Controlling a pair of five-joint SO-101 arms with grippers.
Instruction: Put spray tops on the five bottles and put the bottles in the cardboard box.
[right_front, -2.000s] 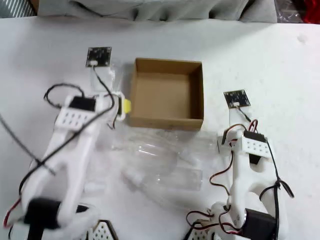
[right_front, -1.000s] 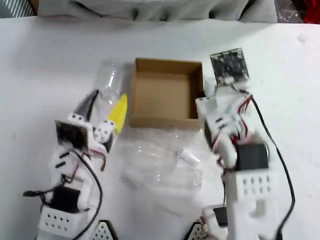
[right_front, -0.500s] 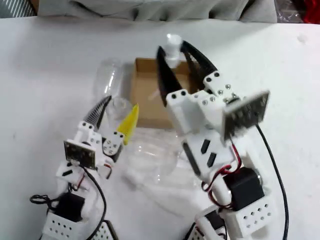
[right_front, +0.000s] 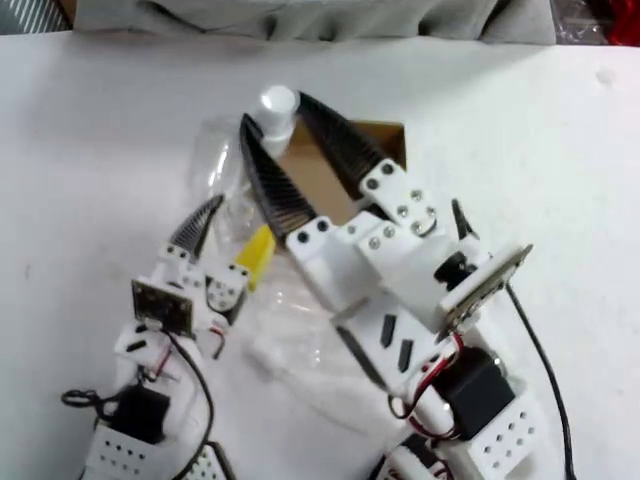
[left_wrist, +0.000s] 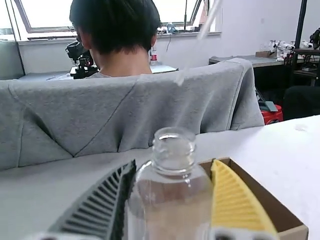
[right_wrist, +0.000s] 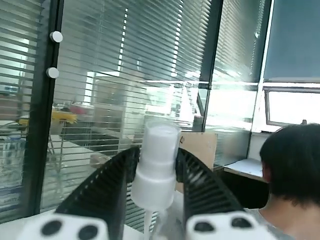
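We see the left gripper (right_front: 236, 226) clamped on the clear bottle (right_front: 213, 155), upright just left of the cardboard box (right_front: 390, 133). The right gripper (right_front: 275, 110), clamped on a spray top (right_front: 278, 102), has swung left across the box toward the bottle mouth. We judge capping is next.

You've got one clear bottle (left_wrist: 170, 200) standing upright, neck open and uncapped, pinched in the left gripper (left_wrist: 173, 167) just beside the brown, open-topped cardboard box (left_wrist: 272, 212). Your white spray top (right_wrist: 154, 172) is nipped in the right gripper (right_wrist: 157, 152), head up, thin tube hanging below, over the box's far left corner. More clear bottles (right_front: 300, 320) lie on their sides just in front of the box; you can't count them.
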